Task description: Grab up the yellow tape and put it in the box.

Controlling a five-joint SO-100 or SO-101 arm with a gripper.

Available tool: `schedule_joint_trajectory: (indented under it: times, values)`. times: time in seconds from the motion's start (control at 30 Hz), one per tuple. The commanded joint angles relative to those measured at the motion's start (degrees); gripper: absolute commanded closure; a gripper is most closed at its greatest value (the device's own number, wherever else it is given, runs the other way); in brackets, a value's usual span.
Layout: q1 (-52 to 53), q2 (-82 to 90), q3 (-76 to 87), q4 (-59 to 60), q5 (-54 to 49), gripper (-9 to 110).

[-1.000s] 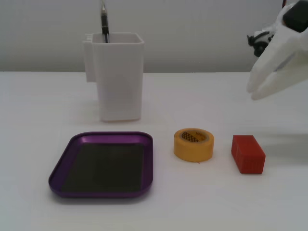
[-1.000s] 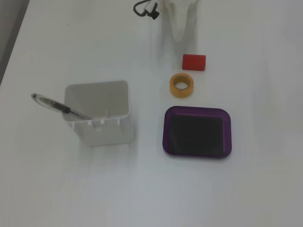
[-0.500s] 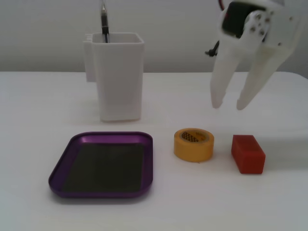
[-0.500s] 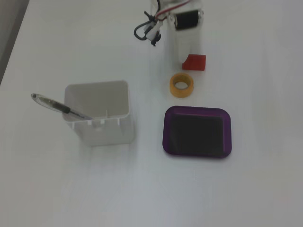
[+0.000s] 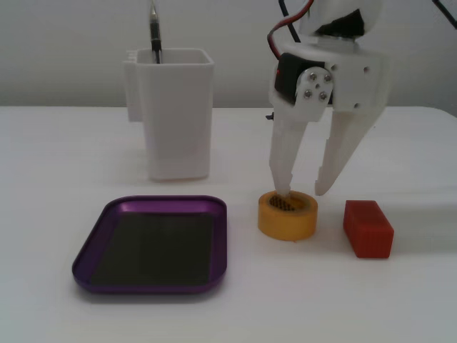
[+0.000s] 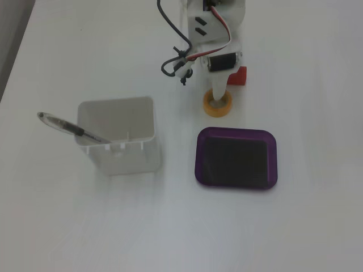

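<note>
Change since earlier: white tool has come from the upper right down over the roll; everything on the worktop sits where it did.
Yellow tape: lies flat on the white worktop, hole facing up, between the box and the red block; in the other fixed view it shows as tape partly covered by the arm.
Tool state: jaws spread apart, gripping nothing; one fingertip points into the roll's hole, the other hangs just outside its right edge.
Box: purple tray with a dark bottom, just left of the tape, nothing inside; seen from above as box below the tape.
White container: tall, behind the box, with a pen leaning out.
</note>
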Motion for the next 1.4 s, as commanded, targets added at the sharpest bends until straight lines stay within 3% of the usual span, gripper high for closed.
schedule_joint_trajectory:
  times: [0.0, 1.03, 1.37]
  values:
    - [-0.18, 0.18, -0.09, -2.99, 0.26, 91]
    - [-0.35, 1.23, 1.85, 1.76, -0.44, 91]
    - [-0.09, 0.26, 3.08, -3.25, -0.53, 91]
